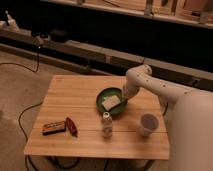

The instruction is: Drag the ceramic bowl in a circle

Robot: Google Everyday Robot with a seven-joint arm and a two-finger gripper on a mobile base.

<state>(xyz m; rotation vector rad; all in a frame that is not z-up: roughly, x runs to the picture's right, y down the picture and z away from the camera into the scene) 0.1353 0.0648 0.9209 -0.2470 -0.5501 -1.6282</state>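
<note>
Since dragging needs a firm hold, the gripper point(124, 100) has its fingers closed, seemingly pinching the rim of the round, shallow dark-green ceramic bowl point(102, 102) just beside them.

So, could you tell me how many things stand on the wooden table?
5: round dark-green ceramic bowl mid-right, gripper at its right rim; white cup front right; small bottle front centre; dark packet and red oblong front left. The arm may hide more.
</note>
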